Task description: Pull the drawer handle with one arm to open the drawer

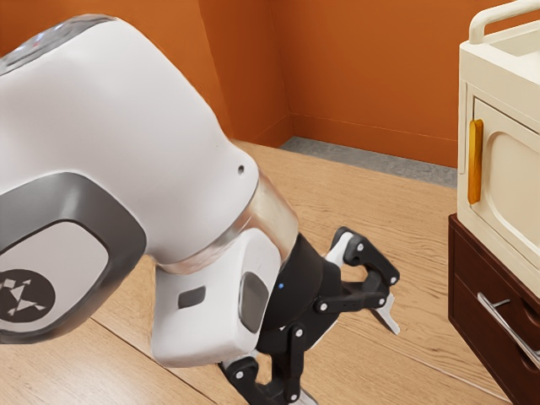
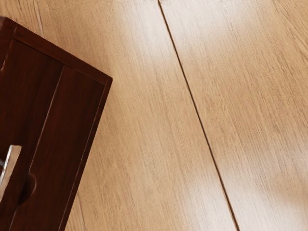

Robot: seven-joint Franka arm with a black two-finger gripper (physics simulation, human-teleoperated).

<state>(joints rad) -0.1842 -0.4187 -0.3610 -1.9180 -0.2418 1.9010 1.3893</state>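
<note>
Bright metal makes the handle easy for me to pick out against the dark drawer, low at the exterior view's right, in the brown cabinet under the cream unit. It is a slim bar standing a little proud of the front, and the drawer looks closed. My gripper is released, fingers spread wide with nothing between them, over the wood surface and apart from the cabinet. So the step in hand, as I judge it, is the approach: bring the hand across to the bar and turn it until the fingers can pass above and below. I'd take hold near the middle of the bar, so the pull stays square and the drawer doesn't rack in its runners. The handle should be stiff and hard to damage, but its polish looks slippery; a shallow pinch could slide off as the load comes on, so I want it seated deep between the pads without ramming the front. The drawer itself I'd expect to be fairly light, perhaps a bit sticky at first, then smooth. A slow, straight draw away from the cabinet suits it; a slanted one could bind it or drag the whole cabinet along.
</note>
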